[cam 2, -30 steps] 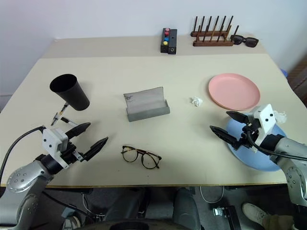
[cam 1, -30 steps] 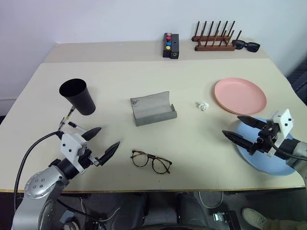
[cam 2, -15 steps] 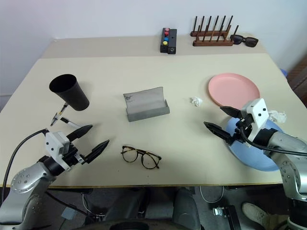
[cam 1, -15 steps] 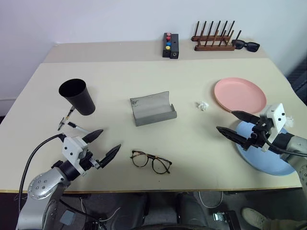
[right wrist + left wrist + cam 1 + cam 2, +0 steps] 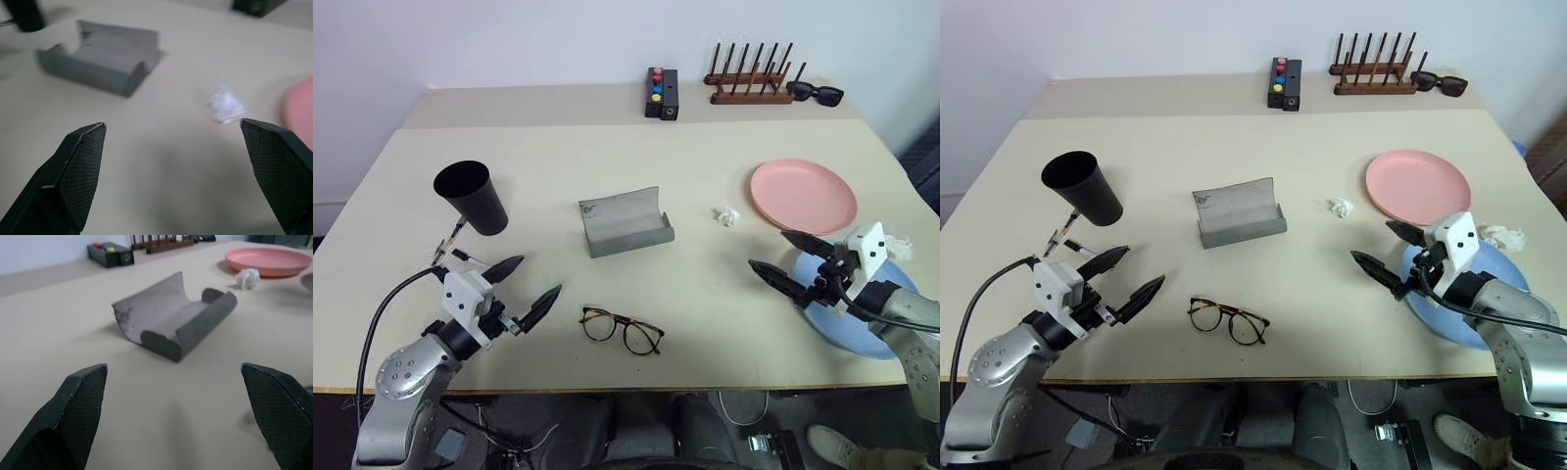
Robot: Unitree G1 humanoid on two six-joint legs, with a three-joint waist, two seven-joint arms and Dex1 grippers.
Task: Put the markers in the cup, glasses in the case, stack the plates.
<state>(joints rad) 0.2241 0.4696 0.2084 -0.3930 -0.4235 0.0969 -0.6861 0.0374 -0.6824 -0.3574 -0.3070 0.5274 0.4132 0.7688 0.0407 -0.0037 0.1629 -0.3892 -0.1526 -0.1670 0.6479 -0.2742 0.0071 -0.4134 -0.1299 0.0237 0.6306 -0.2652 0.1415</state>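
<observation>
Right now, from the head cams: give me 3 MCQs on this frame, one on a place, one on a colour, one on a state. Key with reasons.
1. Where do the glasses lie?
A. inside the case
B. on the table, nearer the robot than the case
C. on the pink plate

2. What colour is the plate under the right gripper?
A. light blue
B. green
C. white

3. How does the case stand?
A. shut
B. open and empty
C. open with the glasses in it

Key: 1 B, the glasses rest on the bare table in front of the case. 2 A, the blue plate lies below that gripper, beside the pink plate. 3 B, the lid is raised and nothing lies in the tray.
</observation>
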